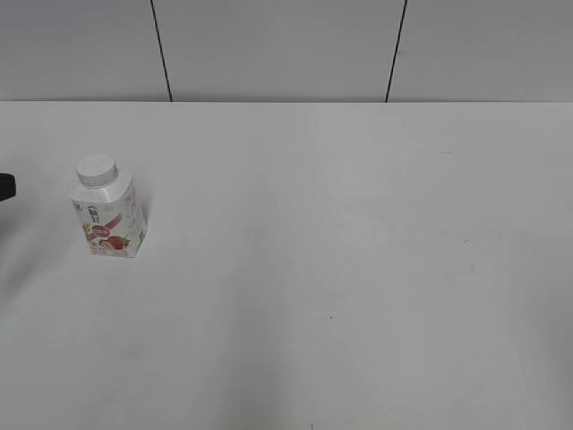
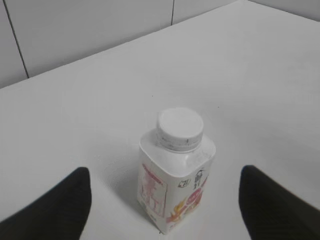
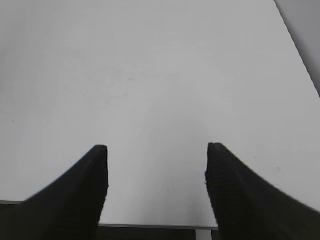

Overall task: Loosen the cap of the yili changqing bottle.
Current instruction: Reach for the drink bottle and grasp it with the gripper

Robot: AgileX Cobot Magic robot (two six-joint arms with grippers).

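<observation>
You have the yili changqing bottle point(image 1: 109, 211) standing upright on the white bench point(image 1: 340, 269), far over on the left side in the exterior view and well clear of the bench's edges. Its cap point(image 1: 96, 169) sits on the neck, white and round.

From your left wrist view, the bottle point(image 2: 175, 192) stands between the two dark fingers and a little ahead of them, one corner of it turned toward the camera. The cap point(image 2: 180, 129) faces up toward the lens. Your left gripper point(image 2: 165, 200) is spread wide: one finger shows at the lower left of that view, the other at the lower right, and neither touches the bottle. Bare bench shows on both sides between the fingers and the carton. In the exterior view only a small dark tip point(image 1: 5, 186) of that arm shows at the left edge, just beside the bottle at about cap height.

Your right gripper point(image 3: 156, 152) is also open, its two dark fingers apart with nothing between them but bench surface. The bench's near edge point(image 3: 150, 226) shows below them. The bottle does not appear in that view, and the right arm does not appear in the exterior view.
</observation>
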